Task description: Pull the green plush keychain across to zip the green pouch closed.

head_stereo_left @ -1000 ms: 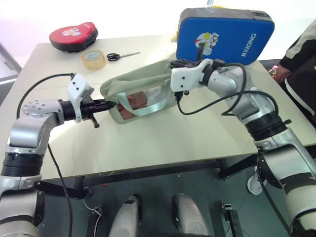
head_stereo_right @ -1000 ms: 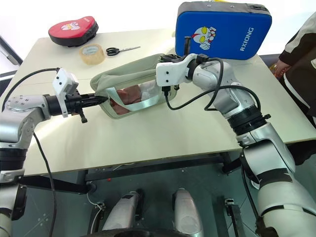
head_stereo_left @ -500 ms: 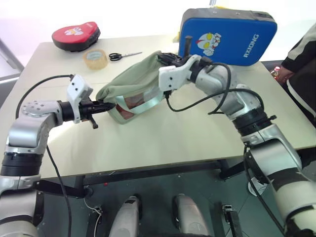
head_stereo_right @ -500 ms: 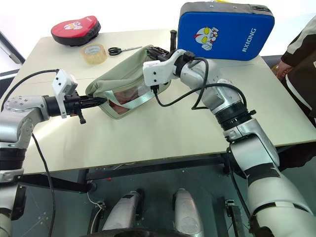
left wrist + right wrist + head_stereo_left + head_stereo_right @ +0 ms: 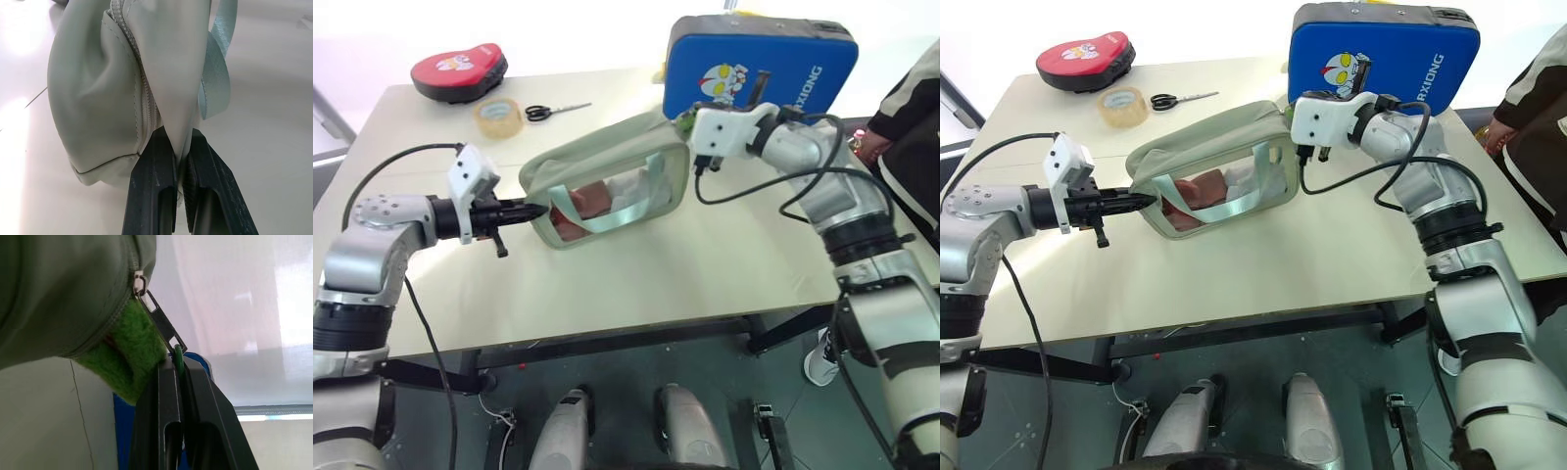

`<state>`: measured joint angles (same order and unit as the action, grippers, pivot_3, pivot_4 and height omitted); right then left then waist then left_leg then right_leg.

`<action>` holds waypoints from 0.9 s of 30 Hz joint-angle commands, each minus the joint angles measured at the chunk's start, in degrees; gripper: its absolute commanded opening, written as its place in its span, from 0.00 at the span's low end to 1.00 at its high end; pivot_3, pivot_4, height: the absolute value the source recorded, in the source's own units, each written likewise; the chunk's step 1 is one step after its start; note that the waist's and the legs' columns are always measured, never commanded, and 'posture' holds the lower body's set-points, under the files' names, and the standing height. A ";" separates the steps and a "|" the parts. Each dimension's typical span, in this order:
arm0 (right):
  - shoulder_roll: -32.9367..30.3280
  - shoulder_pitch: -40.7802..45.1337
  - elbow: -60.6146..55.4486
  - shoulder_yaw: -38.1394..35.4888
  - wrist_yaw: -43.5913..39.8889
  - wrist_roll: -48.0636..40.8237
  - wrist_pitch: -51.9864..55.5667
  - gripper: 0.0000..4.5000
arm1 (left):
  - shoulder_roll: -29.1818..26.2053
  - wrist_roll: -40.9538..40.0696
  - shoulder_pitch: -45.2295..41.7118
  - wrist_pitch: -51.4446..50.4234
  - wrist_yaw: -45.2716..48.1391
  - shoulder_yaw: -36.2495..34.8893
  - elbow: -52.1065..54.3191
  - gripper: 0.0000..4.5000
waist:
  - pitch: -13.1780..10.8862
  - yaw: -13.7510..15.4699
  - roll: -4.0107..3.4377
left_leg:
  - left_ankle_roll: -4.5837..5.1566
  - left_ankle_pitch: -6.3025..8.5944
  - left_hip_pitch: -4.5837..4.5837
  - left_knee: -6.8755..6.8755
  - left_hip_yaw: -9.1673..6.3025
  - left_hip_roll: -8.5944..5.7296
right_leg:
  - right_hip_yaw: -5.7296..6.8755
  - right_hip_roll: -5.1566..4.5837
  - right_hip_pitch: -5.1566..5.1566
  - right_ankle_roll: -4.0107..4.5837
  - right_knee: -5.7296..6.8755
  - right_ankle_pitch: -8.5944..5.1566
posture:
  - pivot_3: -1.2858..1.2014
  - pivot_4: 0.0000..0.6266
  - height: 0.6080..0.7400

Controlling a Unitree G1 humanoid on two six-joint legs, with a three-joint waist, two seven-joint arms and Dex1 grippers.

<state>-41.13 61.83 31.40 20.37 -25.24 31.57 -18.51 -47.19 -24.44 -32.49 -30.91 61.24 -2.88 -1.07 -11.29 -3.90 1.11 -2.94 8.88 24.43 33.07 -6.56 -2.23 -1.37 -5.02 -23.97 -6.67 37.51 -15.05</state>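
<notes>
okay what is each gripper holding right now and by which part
The left gripper pinches the fabric end of the green pouch. The right gripper clamps the small ring linking the zipper pull to the green plush keychain.

Strong daylight floods in from beyond the far edge of the bench [image 5: 607,284], washing that edge out to near white. The bench top carries a soft sheen and only faint shadows under the green pouch [image 5: 607,181]. In the left wrist view, glare blooms on the bench beside the pouch. In the right wrist view the backdrop behind the green plush keychain [image 5: 129,360] is overexposed and hazy.
</notes>
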 commanded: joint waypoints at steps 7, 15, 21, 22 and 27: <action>-11.63 14.25 10.13 11.43 27.62 27.89 -15.56 0.01 | -0.93 0.71 -1.70 0.83 0.36 -0.27 -1.75 0.00 | -0.01 -0.15 -0.02 | -0.02 0.00 0.04 -0.10 0.12 0.00 | -0.12 -0.01 -0.17 0.02 0.02 -0.01 | 0.52 0.24 1.00; -1.80 8.45 13.83 -0.23 10.18 1.43 -10.47 0.01 | -0.79 0.36 -0.54 1.00 -0.38 -0.68 -0.86 0.00 | 0.00 -0.17 0.01 | 0.00 -0.01 0.03 -0.06 0.13 0.04 | -0.13 0.01 -0.10 0.02 0.02 0.00 | 0.52 0.24 1.00; 6.36 -1.83 -0.09 -10.83 -7.05 -17.98 13.84 0.01 | -1.05 -0.10 0.41 0.21 -0.66 -0.92 0.54 0.00 | 0.00 0.06 0.00 | 0.01 -0.01 0.03 0.03 0.07 0.03 | -0.08 0.01 0.01 0.01 0.03 0.00 | 0.52 0.24 1.00; 6.82 -3.46 -2.56 -11.41 -8.08 -18.94 16.69 0.01 | -1.11 -0.22 0.57 0.03 -0.60 -0.89 0.88 0.00 | 0.00 0.10 0.00 | 0.01 -0.01 0.03 0.03 0.05 0.02 | -0.07 0.00 0.01 0.01 0.03 0.00 | 0.52 0.24 1.00; 9.19 -11.44 -13.98 -12.33 -9.09 -21.18 26.21 0.01 | -1.49 -0.13 0.80 -0.42 0.13 -0.48 1.46 0.00 | 0.02 0.02 0.01 | 0.01 -0.01 -0.03 0.05 0.01 0.02 | -0.04 0.01 0.07 0.01 0.03 0.00 | 0.52 0.24 1.00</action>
<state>-32.15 50.45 21.11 10.07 -34.49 11.48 5.41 -47.31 -24.44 -31.96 -30.97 60.92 -1.95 -0.71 -11.28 -3.88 1.12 -2.92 8.87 24.38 33.11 -6.55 -2.21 -1.42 -5.01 -23.88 -6.67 37.54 -15.05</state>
